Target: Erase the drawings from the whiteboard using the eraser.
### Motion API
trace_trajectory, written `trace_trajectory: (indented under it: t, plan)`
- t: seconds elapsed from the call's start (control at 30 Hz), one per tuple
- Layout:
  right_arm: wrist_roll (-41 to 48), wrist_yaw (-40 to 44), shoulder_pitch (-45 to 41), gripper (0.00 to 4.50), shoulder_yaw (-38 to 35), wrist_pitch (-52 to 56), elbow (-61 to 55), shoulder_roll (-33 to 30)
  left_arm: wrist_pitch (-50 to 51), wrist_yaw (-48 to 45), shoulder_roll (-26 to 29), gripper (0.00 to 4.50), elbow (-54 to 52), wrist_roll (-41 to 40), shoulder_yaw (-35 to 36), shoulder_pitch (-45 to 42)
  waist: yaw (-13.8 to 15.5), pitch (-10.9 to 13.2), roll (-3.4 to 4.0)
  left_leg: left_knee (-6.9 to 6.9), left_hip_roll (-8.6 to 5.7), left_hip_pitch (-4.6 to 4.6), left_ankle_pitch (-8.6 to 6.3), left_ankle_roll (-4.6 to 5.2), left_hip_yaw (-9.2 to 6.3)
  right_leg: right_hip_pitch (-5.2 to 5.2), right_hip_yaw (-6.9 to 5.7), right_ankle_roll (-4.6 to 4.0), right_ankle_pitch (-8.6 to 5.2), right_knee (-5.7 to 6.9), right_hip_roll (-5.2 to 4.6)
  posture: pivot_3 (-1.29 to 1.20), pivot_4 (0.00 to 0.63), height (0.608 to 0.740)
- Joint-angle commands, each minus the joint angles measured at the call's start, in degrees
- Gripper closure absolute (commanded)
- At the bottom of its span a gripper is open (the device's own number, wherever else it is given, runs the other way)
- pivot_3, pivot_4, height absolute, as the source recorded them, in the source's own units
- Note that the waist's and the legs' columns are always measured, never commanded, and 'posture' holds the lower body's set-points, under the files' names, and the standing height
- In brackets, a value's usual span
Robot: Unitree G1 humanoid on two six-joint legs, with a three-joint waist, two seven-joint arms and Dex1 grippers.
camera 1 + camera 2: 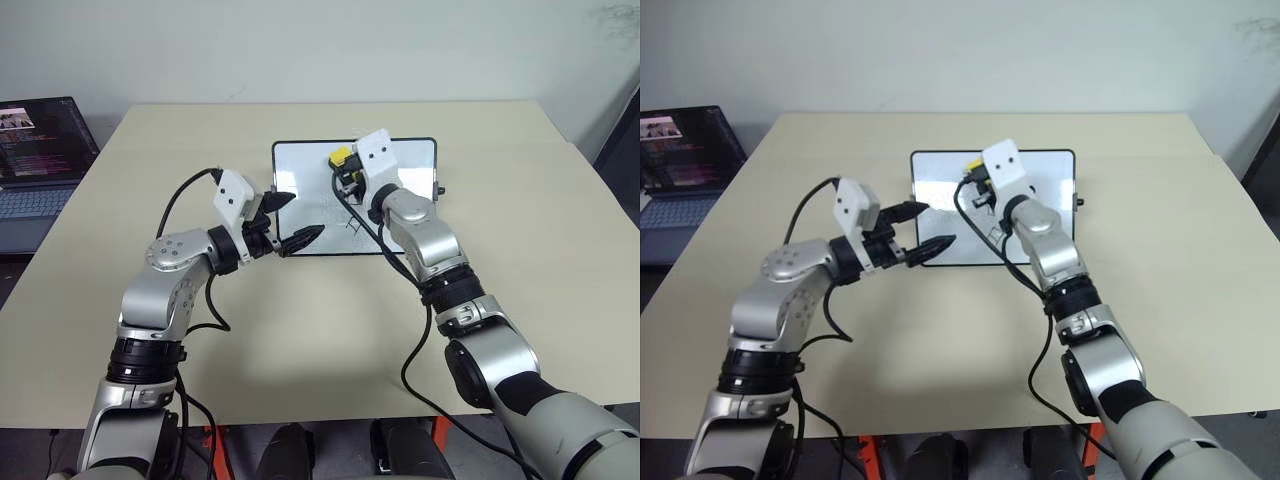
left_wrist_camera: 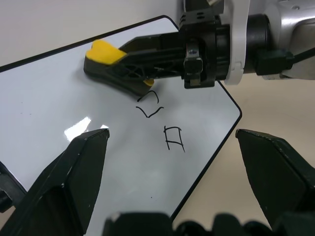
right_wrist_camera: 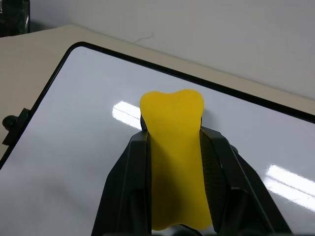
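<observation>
Eraser pinched in your right gripper (image 3: 174, 147), working over the whiteboard (image 1: 300, 165).

Your right fingers are clamping the yellow eraser (image 2: 106, 61) by its sides, its dark underside facing the glossy board; you cannot tell for certain whether it is touching. From the head camera the eraser is sitting at about 12 o'clock over the board, mostly hidden behind the wrist camera block. Your left gripper (image 1: 297, 218) is hanging spread wide at the board's 7 o'clock corner, the near edge running between its tips, holding nothing. The drawings (image 2: 162, 120) are showing as a small rectangle and some loose strokes beside the eraser; the stroke nearest it is partly covered, so its shape is hard to read. A laptop (image 1: 40, 160), cut off by the frame, is sitting at 9 o'clock off the table (image 1: 560, 260).
</observation>
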Motion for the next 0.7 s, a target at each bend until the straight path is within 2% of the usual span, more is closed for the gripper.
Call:
trace_trajectory:
  t: [0.03,0.37,0.7]
  plan:
    - [-0.54,0.18,-1.68,3.44,0.14,-2.10,0.34,0.10,-1.05,0.61,0.16,0.00,-0.96,-0.01,1.18,-1.55,0.00,0.00,0.00,0.00,0.00,0.00,0.00,0.00,0.00,0.00,0.01,0.00,0.00,0.00,0.00,0.00,0.150,0.740]
    - [-2.49,0.59,-0.40,3.44,0.36,-2.50,1.04,-1.68,-0.71,0.89,0.33,0.00,-1.71,-0.40,1.56,-0.93,0.00,0.00,0.00,0.02,0.00,0.02,0.00,0.00,-0.01,0.01,0.00,0.00,0.00,0.03,0.00,0.00,0.150,0.740]
    - [-3.71,2.60,3.32,3.44,-0.03,-0.73,-2.66,-7.70,-1.45,0.86,-1.14,0.00,0.01,-0.24,0.50,-2.27,0.96,-0.01,-0.02,0.07,-0.03,0.03,0.00,0.01,-0.05,0.06,-0.04,0.00,0.00,0.03,-0.02,0.00,0.150,0.740]
